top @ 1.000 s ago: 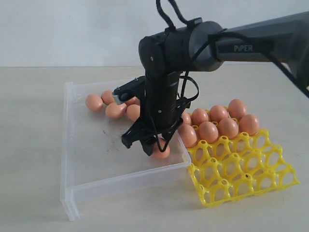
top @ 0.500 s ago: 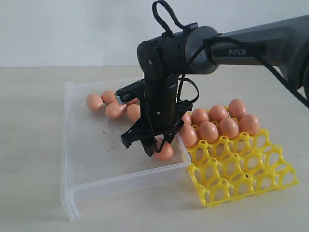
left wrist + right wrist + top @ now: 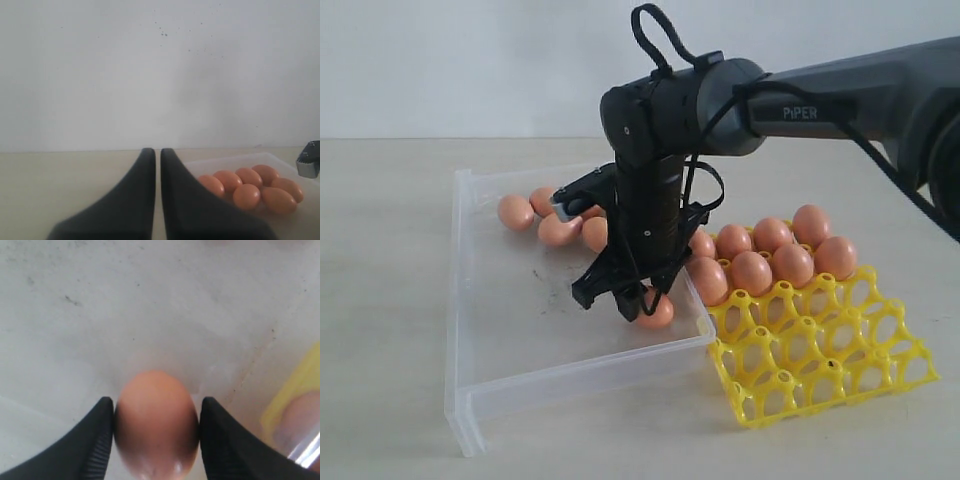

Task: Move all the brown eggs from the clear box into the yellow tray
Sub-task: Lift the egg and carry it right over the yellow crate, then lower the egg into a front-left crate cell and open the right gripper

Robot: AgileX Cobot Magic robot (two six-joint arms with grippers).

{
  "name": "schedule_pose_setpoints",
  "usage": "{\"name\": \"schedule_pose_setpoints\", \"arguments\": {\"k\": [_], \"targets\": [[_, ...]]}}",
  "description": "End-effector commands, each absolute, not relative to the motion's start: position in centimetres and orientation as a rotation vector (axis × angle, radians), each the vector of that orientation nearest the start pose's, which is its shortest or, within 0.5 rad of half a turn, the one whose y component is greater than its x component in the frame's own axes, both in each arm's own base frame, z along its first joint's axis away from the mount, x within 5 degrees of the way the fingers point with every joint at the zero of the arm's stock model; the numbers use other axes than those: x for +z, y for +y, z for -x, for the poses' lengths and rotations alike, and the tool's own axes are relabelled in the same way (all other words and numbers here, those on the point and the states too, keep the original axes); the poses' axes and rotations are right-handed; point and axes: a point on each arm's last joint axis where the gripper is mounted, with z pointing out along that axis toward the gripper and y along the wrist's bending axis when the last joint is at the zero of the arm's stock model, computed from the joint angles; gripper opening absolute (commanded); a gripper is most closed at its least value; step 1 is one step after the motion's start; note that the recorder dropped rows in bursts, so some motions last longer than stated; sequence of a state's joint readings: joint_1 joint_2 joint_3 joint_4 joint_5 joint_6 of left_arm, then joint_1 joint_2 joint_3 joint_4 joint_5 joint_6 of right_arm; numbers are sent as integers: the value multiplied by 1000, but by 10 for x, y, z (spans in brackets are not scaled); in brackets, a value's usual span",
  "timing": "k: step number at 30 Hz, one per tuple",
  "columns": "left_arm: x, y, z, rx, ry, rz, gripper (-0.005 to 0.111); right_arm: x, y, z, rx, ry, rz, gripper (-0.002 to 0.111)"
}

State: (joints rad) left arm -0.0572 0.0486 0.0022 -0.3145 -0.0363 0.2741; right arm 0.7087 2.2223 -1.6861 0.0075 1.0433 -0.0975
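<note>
Inside clear box, gripper snug around egg

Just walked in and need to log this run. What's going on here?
The right end effector is closed around one brown egg on the floor of the clear box. More eggs wait in its far corner; several already sit in the yellow tray. The left end effector is shut, empty.
</note>
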Motion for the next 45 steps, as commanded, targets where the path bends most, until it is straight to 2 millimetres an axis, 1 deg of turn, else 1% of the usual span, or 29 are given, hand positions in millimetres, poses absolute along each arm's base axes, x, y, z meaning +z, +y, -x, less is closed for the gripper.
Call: {"name": "schedule_pose_setpoints", "arguments": {"k": [1, 2, 3, 4, 5, 7, 10, 13, 14, 15, 16, 17, 18, 19, 20, 21, 22, 23, 24, 25, 26, 27, 28, 29, 30, 31, 33, 38, 45], "targets": [[215, -2, -61, -69, 1487, -2, 4, 122, 297, -345, 98, 2722, 1184, 0], [215, -2, -61, -69, 1487, -2, 4, 130, 301, -351, 144, 2634, 1116, 0], [215, -2, -61, -69, 1487, -2, 4, 141, 306, -357, 217, 2486, 1013, 0], [215, -2, -61, -69, 1487, -2, 4, 147, 308, -358, 249, 2416, 971, 0], [215, -2, -61, -69, 1487, -2, 4, 153, 308, -359, 303, 2300, 896, 0], [215, -2, -61, -69, 1487, -2, 4, 157, 305, -356, 370, 2130, 805, 0], [215, -2, -61, -69, 1487, -2, 4, 150, 283, -332, 461, 1806, 675, 0], [215, -2, -61, -69, 1487, -2, 4, 144, 253, -297, 534, 1517, 557, 0], [215, -2, -61, -69, 1487, -2, 4, 140, 241, -284, 565, 1453, 515, 0], [215, -2, -61, -69, 1487, -2, 4, 133, 231, -273, 569, 1512, 504, 0], [215, -2, -61, -69, 1487, -2, 4, 131, 222, -262, 537, 1530, 538, 0], [215, -2, -61, -69, 1487, -2, 4, 131, 218, -259, 521, 1532, 555, 0], [215, -2, -61, -69, 1487, -2, 4, 136, 210, -249, 515, 1538, 562, 0], [215, -2, -61, -69, 1487, -2, 4, 142, 206, -244, 514, 1530, 561, 0], [215, -2, -61, -69, 1487, -2, 4, 153, 196, -233, 504, 1510, 569, 0], [215, -2, -61, -69, 1487, -2, 4, 157, 190, -227, 497, 1510, 567, 0], [215, -2, -61, -69, 1487, -2, 4, 167, 174, -215, 472, 1517, 506, 0], [215, -2, -61, -69, 1487, -2, 4, 170, 153, -204, 458, 1567, 370, 0], [215, -2, -61, -69, 1487, -2, 4, 169, 142, -198, 458, 1599, 289, 0], [215, -2, -61, -69, 1487, -2, 4, 166, 126, -189, 436, 1638, 198, 0], [215, -2, -61, -69, 1487, -2, 4, 161, 120, -185, 415, 1702, 185, 0], [215, -2, -61, -69, 1487, -2, 4, 149, 118, -180, 387, 1823, 219, 0], [215, -2, -61, -69, 1487, -2, 4, 143, 119, -179, 373, 1881, 261, 0], [215, -2, -61, -69, 1487, -2, 4, 140, 125, -175, 402, 1910, 367, 0], [215, -2, -61, -69, 1487, -2, 4, 139, 129, -172, 436, 1921, 411, 0], [215, -2, -61, -69, 1487, -2, 4, 137, 132, -169, 492, 1949, 435, 0], [215, -2, -61, -69, 1487, -2, 4, 135, 132, -168, 493, 1972, 432, 0], [215, -2, -61, -69, 1487, -2, 4, 138, 134, -173, 484, 1955, 413, 0], [215, -2, -61, -69, 1487, -2, 4, 147, 156, -194, 466, 2048, 473, 0]]}}
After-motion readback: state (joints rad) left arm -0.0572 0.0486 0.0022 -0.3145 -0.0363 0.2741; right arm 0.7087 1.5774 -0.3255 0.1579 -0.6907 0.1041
